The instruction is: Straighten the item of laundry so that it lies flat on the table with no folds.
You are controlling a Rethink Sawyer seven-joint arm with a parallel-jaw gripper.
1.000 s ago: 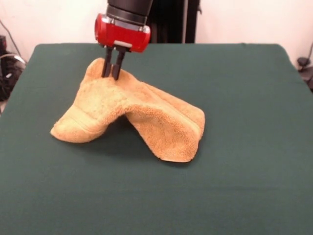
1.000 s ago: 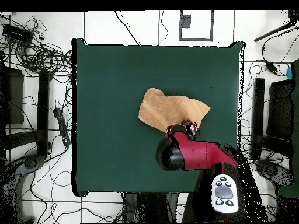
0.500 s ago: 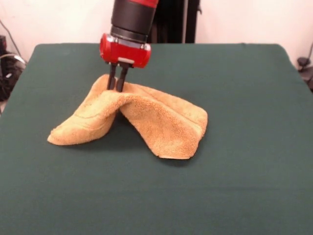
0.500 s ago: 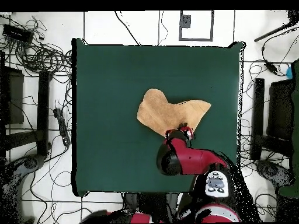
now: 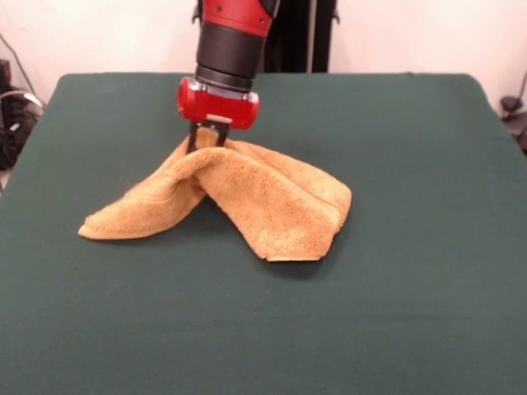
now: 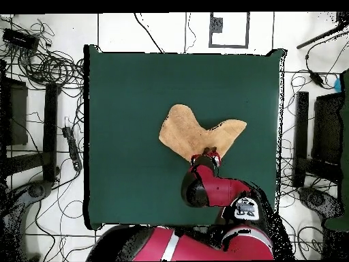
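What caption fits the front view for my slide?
Pincer releases a raised ridge of the folded mustard towel on the green table.

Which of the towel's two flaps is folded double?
The broader flap of the mustard terry-cloth towel, on the front view's right: its outer edge shows stacked layers. The other flap tapers thin toward the left.

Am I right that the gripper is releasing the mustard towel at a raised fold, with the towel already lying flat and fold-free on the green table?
Not quite. The gripper is releasing the towel at a raised fold, but the towel is not flat: the front view shows it tented into a peak on the table, with two flaps draping down.
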